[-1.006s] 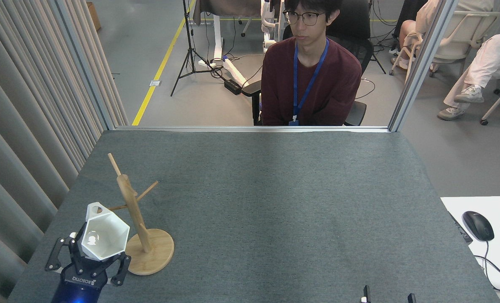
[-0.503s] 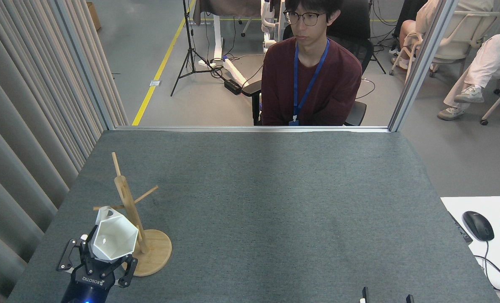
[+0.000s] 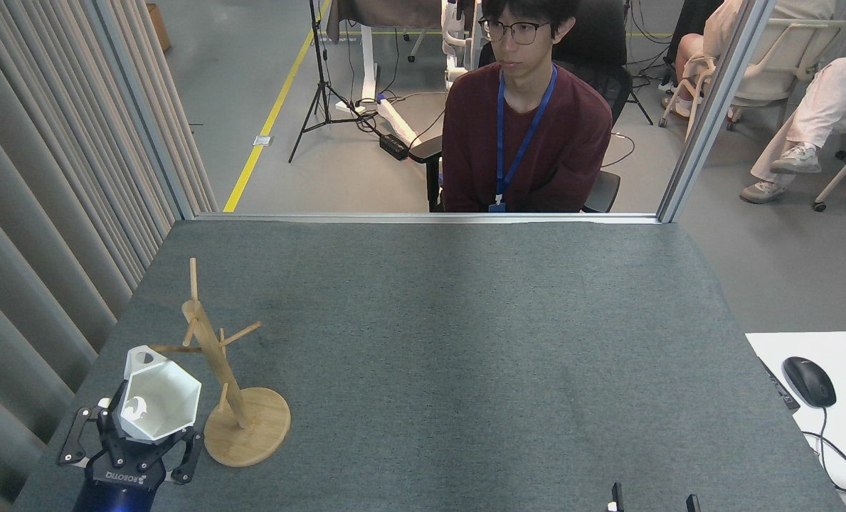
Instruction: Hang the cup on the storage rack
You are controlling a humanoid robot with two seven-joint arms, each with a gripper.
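Our left claw (image 3: 132, 439) holds the cup (image 3: 158, 398) by its lower body, fingers closed on the white facets, mouth tipped toward us and the ring handle at the far upper side. Half a second ago the cup sat right against the post of the storage rack (image 3: 213, 355); now we have drawn it back to the left, so it hangs just beside the rack, with the handle's hole close to the tip of the left-pointing peg. The rack itself has turned a little on the surface (image 3: 465, 341), its pegs pointing differently than a moment before, which suggests we nudged it. We judge the hang not yet done: the handle is lined up near the peg but not threaded. Our right claw (image 3: 654, 503) shows only as two dark tips at the bottom edge; we cannot tell its state.
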